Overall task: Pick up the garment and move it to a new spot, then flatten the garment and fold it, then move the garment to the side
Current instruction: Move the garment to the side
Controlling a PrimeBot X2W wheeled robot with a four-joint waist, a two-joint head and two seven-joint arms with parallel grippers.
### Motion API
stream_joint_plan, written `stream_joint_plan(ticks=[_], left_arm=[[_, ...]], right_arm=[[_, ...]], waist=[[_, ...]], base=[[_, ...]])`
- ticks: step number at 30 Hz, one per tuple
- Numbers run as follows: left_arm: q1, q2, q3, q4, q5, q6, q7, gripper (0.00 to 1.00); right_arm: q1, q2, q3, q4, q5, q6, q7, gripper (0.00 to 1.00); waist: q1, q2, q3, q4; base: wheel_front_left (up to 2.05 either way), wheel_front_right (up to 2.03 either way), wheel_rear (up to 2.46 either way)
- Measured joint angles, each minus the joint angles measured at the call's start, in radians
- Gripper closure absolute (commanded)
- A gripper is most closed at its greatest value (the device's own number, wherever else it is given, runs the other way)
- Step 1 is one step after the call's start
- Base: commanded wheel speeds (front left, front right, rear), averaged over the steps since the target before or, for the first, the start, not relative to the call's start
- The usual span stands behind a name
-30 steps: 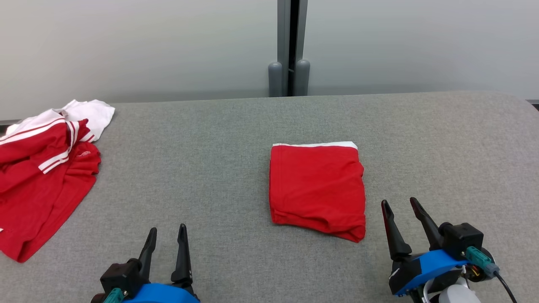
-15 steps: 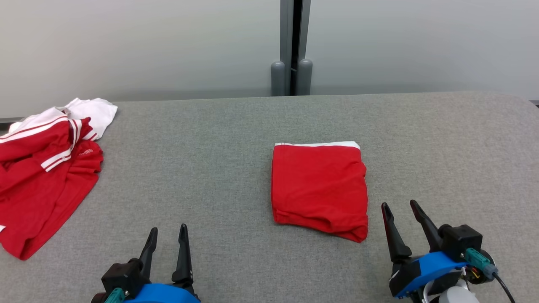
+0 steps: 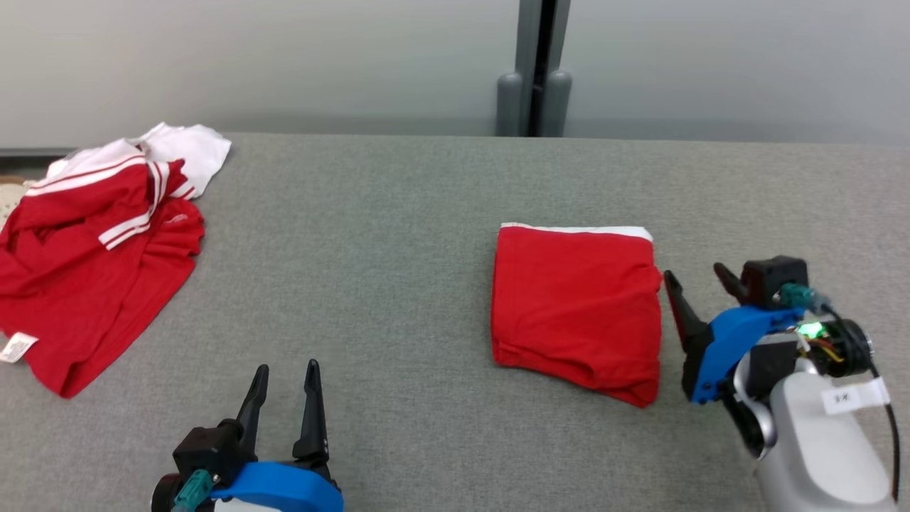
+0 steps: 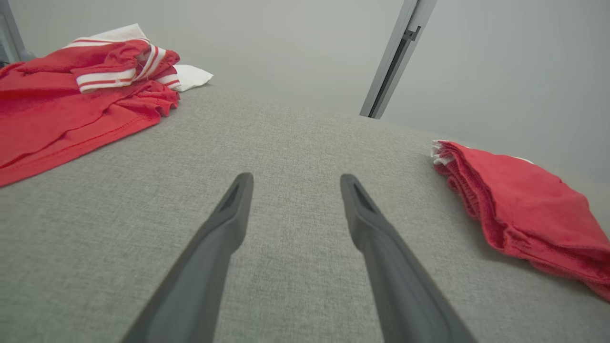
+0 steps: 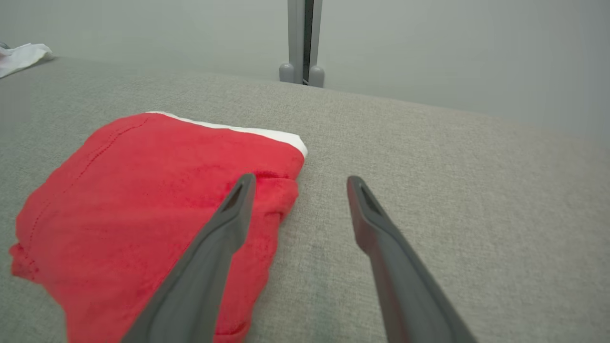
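On my head view the loose shirt runs off the left edge, and the print on its small white label is too small for me to read. So is the writing on the sticker on the right forearm, which the bottom edge cuts off.

From the right wrist, the right gripper has one finger covering part of the folded garment. I can't tell whether it touches the cloth. That garment runs off the bottom edge there, and off the right edge in the left wrist view.

The top edge cuts the post behind the table.
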Motion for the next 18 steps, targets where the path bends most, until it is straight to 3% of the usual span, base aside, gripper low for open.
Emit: stream_joint_plan(ticks=[7,13,15,16,18], left_arm=[[-0.029,-0.004,-0.015,0.01,0.0,-0.008,0.0,0.0],[-0.051,-0.004,-0.015,0.01,0.001,-0.007,0.0,0.0],[-0.052,-0.005,-0.014,0.01,0.007,-0.007,0.0,0.0],[-0.053,-0.004,-0.012,0.009,0.011,-0.006,0.0,0.0],[-0.057,-0.004,-0.011,0.005,0.019,-0.005,0.0,0.0]], right_arm=[[-0.05,-0.048,-0.007,0.067,0.069,0.0,0.181,0.0],[-0.071,-0.083,0.033,0.095,0.141,0.0,0.232,0.0],[-0.085,-0.09,0.055,0.091,0.167,0.0,0.231,0.74],[-0.089,-0.093,0.065,0.087,0.183,0.0,0.23,0.99],[-0.095,-0.099,0.087,0.079,0.199,0.0,0.216,1.0]], waist=[[0.0,0.0,0.06,0.059],[0.0,0.0,0.116,0.102],[0.0,0.0,0.133,0.107],[0.0,0.0,0.14,0.106],[0.0,0.0,0.152,0.096]], base=[[0.0,0.0,0.0],[0.0,0.0,0.0],[0.0,0.0,0.0],[0.0,0.0,0.0],[0.0,0.0,0.0]])
